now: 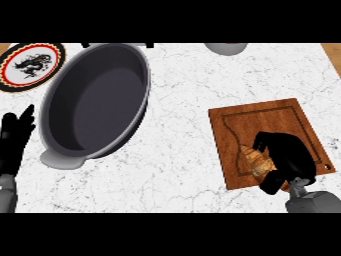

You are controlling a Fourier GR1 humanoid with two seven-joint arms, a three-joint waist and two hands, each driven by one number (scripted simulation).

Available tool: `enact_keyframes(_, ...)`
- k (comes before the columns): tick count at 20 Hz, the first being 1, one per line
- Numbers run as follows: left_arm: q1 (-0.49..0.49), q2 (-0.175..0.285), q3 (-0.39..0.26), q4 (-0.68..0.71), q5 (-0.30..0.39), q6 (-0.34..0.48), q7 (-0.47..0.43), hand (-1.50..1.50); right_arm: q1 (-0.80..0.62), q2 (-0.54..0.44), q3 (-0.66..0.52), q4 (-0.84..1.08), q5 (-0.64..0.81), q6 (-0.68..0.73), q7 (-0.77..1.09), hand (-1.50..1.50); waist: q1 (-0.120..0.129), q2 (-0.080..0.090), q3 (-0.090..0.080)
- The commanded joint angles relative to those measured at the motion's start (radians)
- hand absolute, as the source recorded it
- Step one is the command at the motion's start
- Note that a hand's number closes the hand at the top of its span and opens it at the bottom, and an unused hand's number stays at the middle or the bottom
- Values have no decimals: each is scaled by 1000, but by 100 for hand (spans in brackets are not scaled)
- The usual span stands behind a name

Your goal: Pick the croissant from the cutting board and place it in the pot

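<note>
A brown croissant [256, 160] lies on the near part of the wooden cutting board [265, 117] at the right. My right hand [287, 155] covers the croissant's right side, fingers and thumb curled around it. The big grey pot [99, 102] stands empty at the centre left, with a handle toward me. My left hand [9, 142] rests open at the left edge, fingers up, beside the pot.
A round plate [28, 66] with a black and red rim and a dark dragon figure lies at the far left corner. A grey bowl [226, 48] shows at the far edge. Wooden floor shows beyond the marble counter's right side.
</note>
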Motion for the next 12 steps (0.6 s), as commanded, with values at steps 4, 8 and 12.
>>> enact_keyframes(4, 7, 11, 16, 35, -1, -22, -43, 0, -169, 139, 81, -6, 85, 102, 156, 150, 2, 2, 2)
enact_keyframes(8, 34, -16, -1, -72, -1, -12, 45, 0, -150, 146, 127, -109, 186, 65, 229, 150, 2, 0, 3)
enact_keyframes(12, -24, 34, 39, -21, 16, -36, 53, 0, -175, 140, 92, -271, 170, 55, 229, 150, -8, -1, 2)
